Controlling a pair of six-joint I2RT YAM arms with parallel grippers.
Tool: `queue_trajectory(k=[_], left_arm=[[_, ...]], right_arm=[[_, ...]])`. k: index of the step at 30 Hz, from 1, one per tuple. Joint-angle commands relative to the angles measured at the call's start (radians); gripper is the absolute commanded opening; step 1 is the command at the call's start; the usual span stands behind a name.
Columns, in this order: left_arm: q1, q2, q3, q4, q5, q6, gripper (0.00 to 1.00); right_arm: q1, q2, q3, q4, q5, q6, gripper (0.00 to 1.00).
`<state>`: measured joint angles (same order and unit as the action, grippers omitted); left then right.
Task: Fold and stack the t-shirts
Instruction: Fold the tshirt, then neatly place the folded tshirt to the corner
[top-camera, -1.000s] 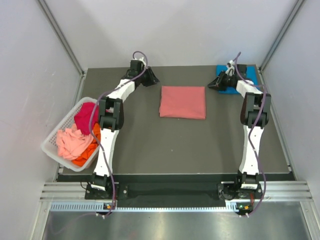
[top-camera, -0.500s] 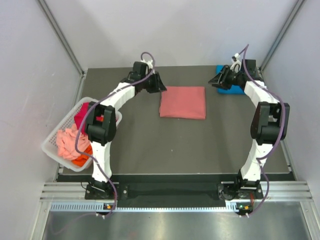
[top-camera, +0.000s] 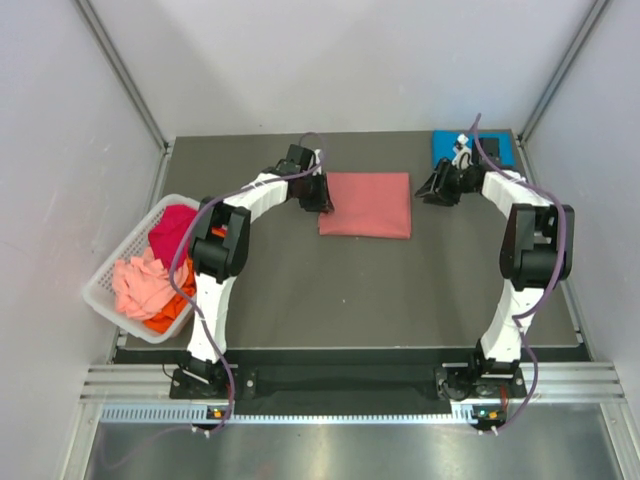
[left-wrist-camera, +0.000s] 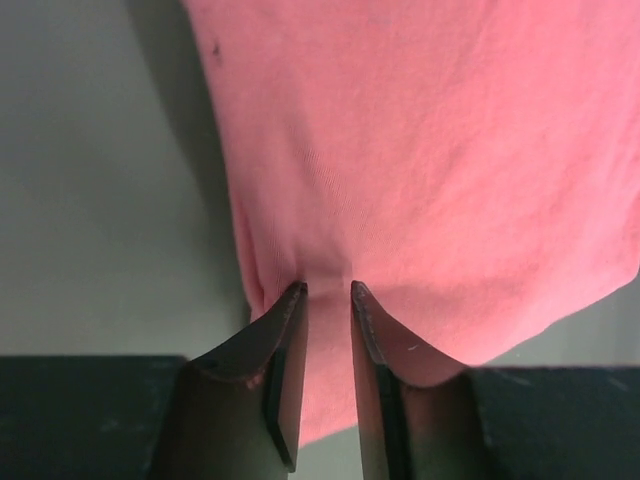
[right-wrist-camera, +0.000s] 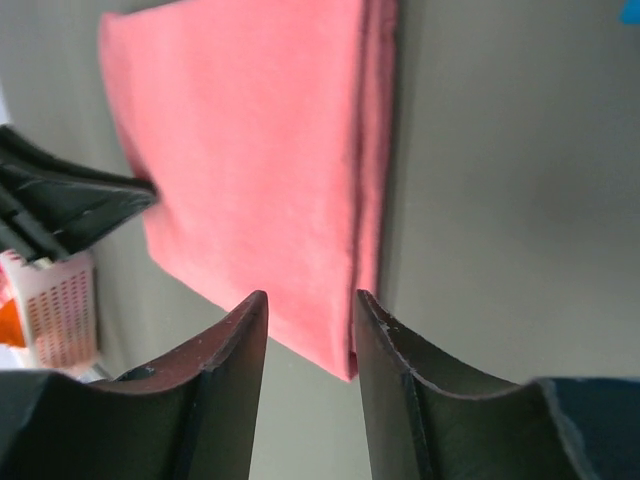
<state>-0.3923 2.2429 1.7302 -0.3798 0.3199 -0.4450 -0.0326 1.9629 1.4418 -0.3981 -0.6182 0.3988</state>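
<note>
Salmon-pink folded t-shirt (top-camera: 365, 204) lies between left gripper (top-camera: 325, 202) and right gripper (top-camera: 424, 193).

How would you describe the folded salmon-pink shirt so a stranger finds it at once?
Look at the dark table, at the middle of its far half. The salmon-pink t-shirt lies there, folded into a rectangle. The blue shirt sits in the far right corner, and the other shirts are crumpled in the white basket.

Legible markings: none.
No text, label, brand, number or sign can be read on the salmon-pink shirt (top-camera: 366, 204), the white basket (top-camera: 98, 282), the dark table (top-camera: 330, 290) or any other surface in the three views.
</note>
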Motion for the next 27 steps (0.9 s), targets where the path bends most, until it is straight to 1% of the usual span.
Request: queue_trajectory(k=[1, 3, 5, 6, 7, 10, 12, 14, 16, 17, 18, 20, 23, 26, 27], left_arm=[[0.006, -0.075, 0.124, -0.161, -0.041, 0.029, 0.31], [0.006, -0.129, 0.167, -0.183, -0.038, 0.031, 0.34], [0.007, -0.164, 0.178, -0.159, -0.024, 0.031, 0.37], [0.009, -0.166, 0.169, -0.116, -0.001, 0.031, 0.37], [0.01, -0.163, 0.155, -0.099, 0.016, 0.016, 0.37], [0.012, -0.108, 0.181, -0.097, 0.08, -0.009, 0.35], [0.01, -0.075, 0.181, -0.1, 0.12, -0.021, 0.33], [0.009, -0.086, 0.164, -0.113, 0.143, -0.026, 0.32], [0.009, -0.121, 0.113, -0.111, 0.159, -0.02, 0.32], [0.007, -0.17, 0.089, -0.111, 0.162, -0.017, 0.33], [0.007, -0.198, 0.065, -0.111, 0.171, -0.015, 0.33], [0.007, -0.276, -0.009, -0.113, 0.212, 0.005, 0.33], [0.007, -0.368, -0.104, -0.122, 0.258, 0.041, 0.33], [0.006, -0.434, -0.19, -0.133, 0.274, 0.069, 0.34], [0.006, -0.446, -0.222, -0.127, 0.312, 0.062, 0.34]], right_arm=[[0.025, -0.032, 0.126, -0.126, 0.103, -0.069, 0.42], [0.025, -0.044, 0.169, -0.119, 0.118, -0.08, 0.45], [0.025, -0.036, 0.192, -0.09, 0.121, -0.066, 0.46], [0.025, -0.018, 0.198, -0.085, 0.133, -0.048, 0.46], [0.054, -0.007, 0.21, -0.082, 0.15, -0.035, 0.47], [0.071, 0.057, 0.304, -0.11, 0.181, -0.04, 0.49], [0.071, 0.111, 0.37, -0.117, 0.176, -0.044, 0.49], [0.071, 0.151, 0.44, -0.136, 0.163, -0.083, 0.5], [0.071, 0.226, 0.512, -0.205, 0.143, -0.121, 0.53], [0.069, 0.278, 0.578, -0.229, 0.115, -0.152, 0.53], [0.069, 0.296, 0.601, -0.251, 0.1, -0.161, 0.53], [0.069, 0.318, 0.612, -0.24, 0.081, -0.187, 0.54], [0.068, 0.346, 0.591, -0.205, 0.095, -0.215, 0.55], [0.068, 0.395, 0.636, -0.205, 0.112, -0.215, 0.56], [0.069, 0.407, 0.652, -0.22, 0.106, -0.219, 0.56]])
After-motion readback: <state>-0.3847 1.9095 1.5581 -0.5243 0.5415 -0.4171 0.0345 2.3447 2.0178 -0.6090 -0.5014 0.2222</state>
